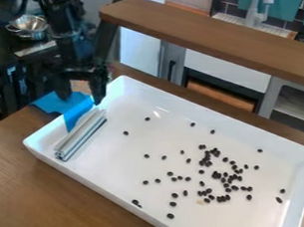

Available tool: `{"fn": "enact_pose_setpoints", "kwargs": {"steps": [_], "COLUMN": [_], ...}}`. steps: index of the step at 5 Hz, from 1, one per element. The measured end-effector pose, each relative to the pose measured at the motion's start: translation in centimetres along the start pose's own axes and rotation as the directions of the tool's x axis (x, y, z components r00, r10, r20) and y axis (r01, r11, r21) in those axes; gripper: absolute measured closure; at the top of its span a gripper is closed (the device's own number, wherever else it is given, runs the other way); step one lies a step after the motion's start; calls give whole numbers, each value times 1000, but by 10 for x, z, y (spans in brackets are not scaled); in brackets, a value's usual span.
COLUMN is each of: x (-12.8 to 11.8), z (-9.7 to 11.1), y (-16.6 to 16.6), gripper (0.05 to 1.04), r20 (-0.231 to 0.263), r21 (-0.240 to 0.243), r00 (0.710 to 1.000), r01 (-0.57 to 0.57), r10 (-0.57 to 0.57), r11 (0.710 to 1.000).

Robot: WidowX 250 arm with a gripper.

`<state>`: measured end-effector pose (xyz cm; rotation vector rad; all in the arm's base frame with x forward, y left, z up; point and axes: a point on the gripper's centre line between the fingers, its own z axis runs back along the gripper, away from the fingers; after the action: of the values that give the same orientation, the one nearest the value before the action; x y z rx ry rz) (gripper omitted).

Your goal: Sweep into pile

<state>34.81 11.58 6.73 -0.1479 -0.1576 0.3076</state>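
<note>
Lying scattered, dark beans point(233, 177), white tray point(99, 168)

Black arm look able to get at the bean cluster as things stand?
Probably yes: the tool hangs near the metal bar at the left side of the white tray, with only low stray beans between bar and bean cluster. Full reach is a guess; the base is out of view.

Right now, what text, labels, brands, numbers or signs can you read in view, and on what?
None readable.
White tray: no visible text.
Silver strip, blue sheet: none I can make out.
Black arm, background kitchen: any markings are too small or dark to read.
</note>
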Motion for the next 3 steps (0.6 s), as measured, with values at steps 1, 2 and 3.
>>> {"fn": "enact_pose_setpoints", "kwargs": {"steps": [1, 2, 3], "x": [0, 0, 0], "z": [0, 0, 0], "y": [-2, -2, -2], "gripper": [83, 83, 83], "r20": [0, 0, -1], "r21": [1, -1, -1], "r00": [1000, 1000, 1000], "r01": [7, 6, 4], "r10": [-7, -6, -4], "r11": [1000, 1000, 1000]}}
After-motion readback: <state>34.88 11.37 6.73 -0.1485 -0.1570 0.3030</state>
